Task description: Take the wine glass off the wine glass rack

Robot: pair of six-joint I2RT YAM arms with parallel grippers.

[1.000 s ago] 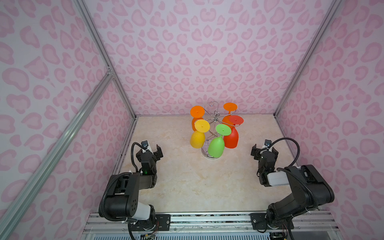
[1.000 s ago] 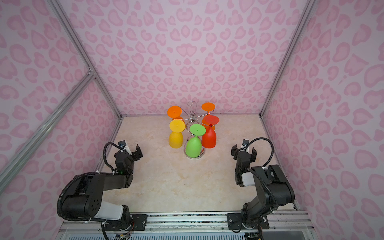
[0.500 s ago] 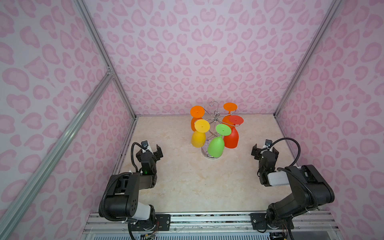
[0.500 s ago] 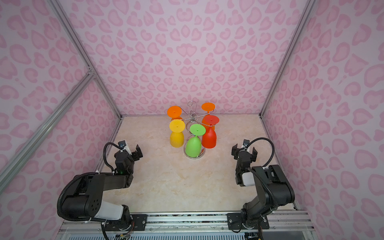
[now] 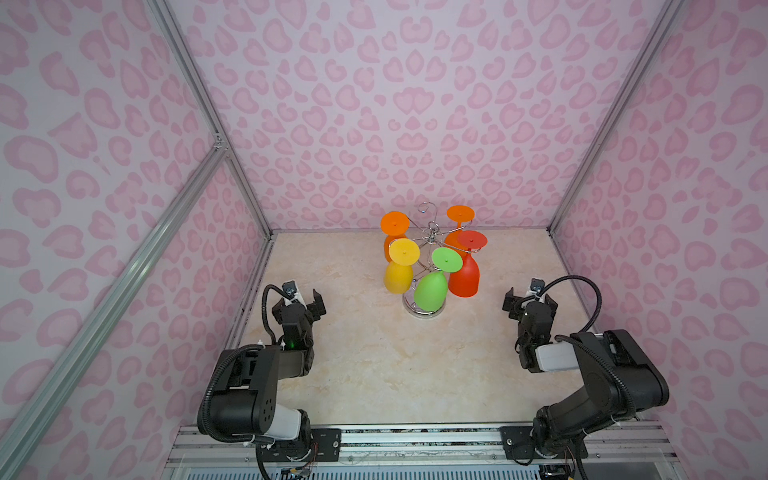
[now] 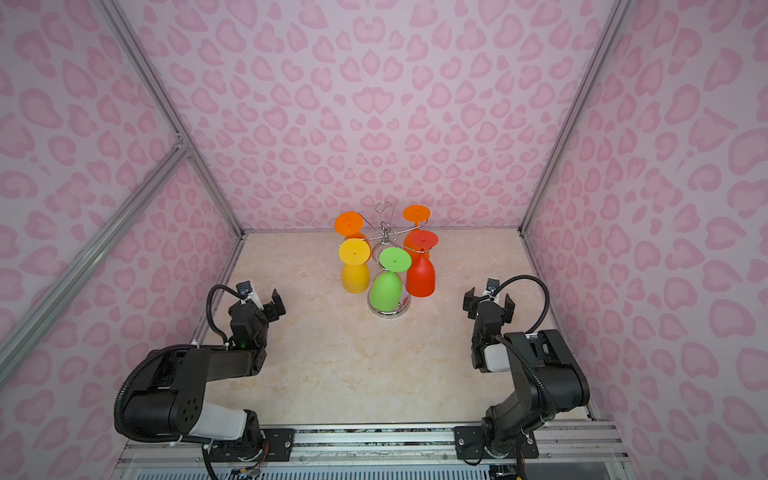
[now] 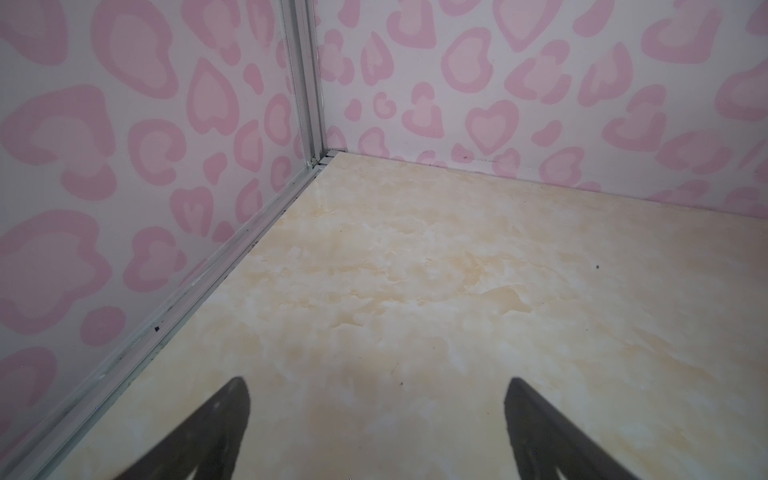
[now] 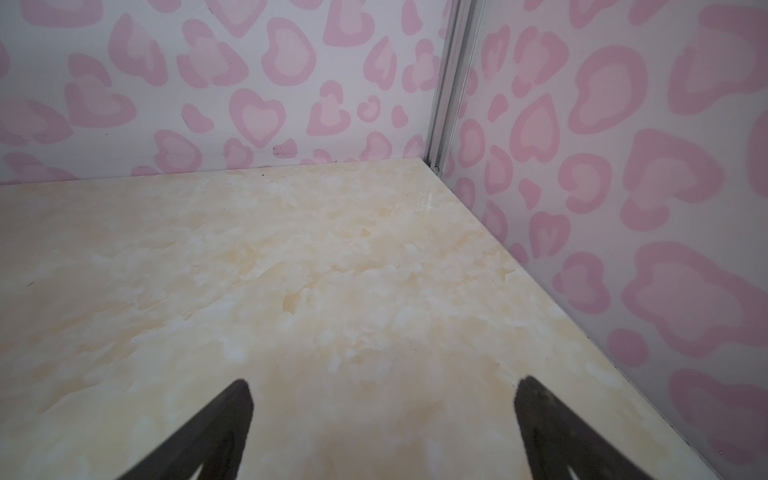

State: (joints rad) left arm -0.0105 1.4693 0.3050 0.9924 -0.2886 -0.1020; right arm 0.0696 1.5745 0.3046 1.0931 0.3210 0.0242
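The wine glass rack [image 5: 432,237] [image 6: 386,237], a chrome wire stand on a round base, stands at the back middle of the table in both top views. Several coloured wine glasses hang on it upside down: a yellow one [image 5: 398,276], a green one [image 5: 431,291], a red one [image 5: 464,279] and orange ones behind. My left gripper [image 5: 300,305] [image 7: 376,384] stands open and empty at the left, well short of the rack. My right gripper [image 5: 530,301] [image 8: 383,384] stands open and empty at the right. Neither wrist view shows the rack.
Pink heart-patterned walls [image 5: 415,104] close in the back and both sides, with aluminium posts [image 7: 307,83] [image 8: 449,83] in the corners. The marbled beige table top [image 5: 395,365] runs from the rack to the front rail [image 5: 415,440].
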